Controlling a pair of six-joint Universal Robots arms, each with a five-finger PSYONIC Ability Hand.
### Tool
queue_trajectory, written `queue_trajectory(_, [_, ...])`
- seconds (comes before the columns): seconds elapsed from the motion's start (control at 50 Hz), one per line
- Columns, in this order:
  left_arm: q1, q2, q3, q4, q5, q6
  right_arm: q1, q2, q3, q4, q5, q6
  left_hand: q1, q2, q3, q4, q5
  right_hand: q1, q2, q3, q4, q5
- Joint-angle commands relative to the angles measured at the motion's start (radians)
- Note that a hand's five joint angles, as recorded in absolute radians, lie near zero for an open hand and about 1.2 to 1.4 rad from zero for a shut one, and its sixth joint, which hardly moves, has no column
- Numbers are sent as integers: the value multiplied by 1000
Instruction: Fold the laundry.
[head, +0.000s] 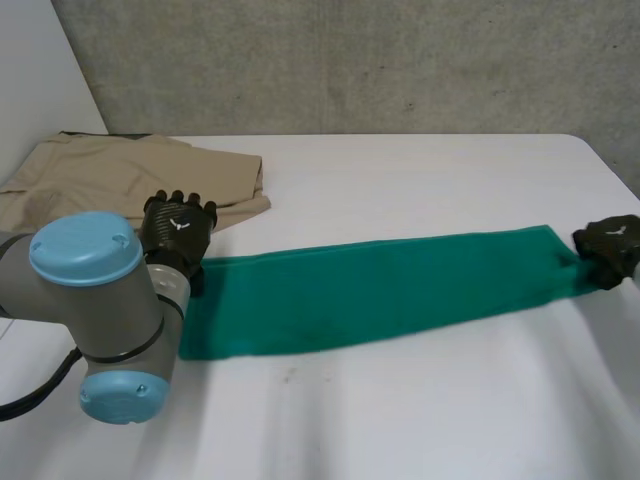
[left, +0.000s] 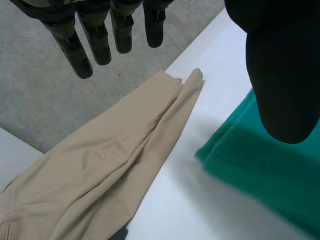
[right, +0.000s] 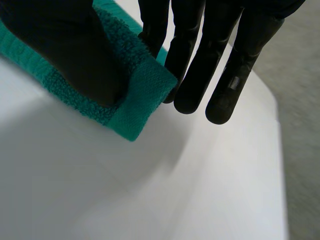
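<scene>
The green towel (head: 380, 290) lies stretched along the table (head: 400, 420). The right hand (right: 60, 45) pinches its right corner between thumb and fingers, probably to keep it taut; the left hand (head: 178, 228) hangs over its left end, fingers straight, empty. Beyond that end, a beige garment (head: 120, 175) waits

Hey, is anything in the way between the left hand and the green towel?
Nothing visible. The left hand, open, is right at the left end of the green towel; the beige garment lies beside it, apart from the towel.
</scene>
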Motion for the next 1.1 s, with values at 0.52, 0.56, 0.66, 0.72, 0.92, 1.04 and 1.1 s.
queue_trajectory(0.52, [-1, 67, -20, -2, -3, -2, 682, -241, 73, -184, -95, -106, -13, -27, -35, -28, -47, 424, 217, 214, 207, 245])
queue_trajectory(0.56, [-2, 66, -23, -2, -1, -2, 748, -175, 64, -176, -97, -105, -13, -27, -35, -28, -47, 424, 217, 214, 207, 245])
queue_trajectory(0.66, [-10, 64, -28, -2, -1, 0, 811, -90, 64, -158, -84, -97, -13, -27, -35, -28, -47, 13, -194, -197, -203, -165])
queue_trajectory(0.72, [-21, 61, -23, 0, 0, 0, 808, -93, 73, -149, -60, -74, -13, -27, -35, -28, -47, -612, -819, -822, -829, -791])
queue_trajectory(0.92, [-59, 57, 18, 0, 0, 3, 612, -210, 131, -84, 86, 234, -13, -27, -35, -28, -47, -798, -1005, -1008, -1014, -977])
queue_trajectory(1.04, [-90, 51, 44, 0, 5, 5, 478, -267, 259, -32, 20, 260, -13, -27, -35, -28, -47, -798, -1005, -1008, -1014, -977])
queue_trajectory(1.1, [-120, 34, 61, 0, 37, 6, 422, -271, 320, -35, 12, 222, -3, -17, -26, -19, -37, -798, -1005, -1008, -1014, -977])
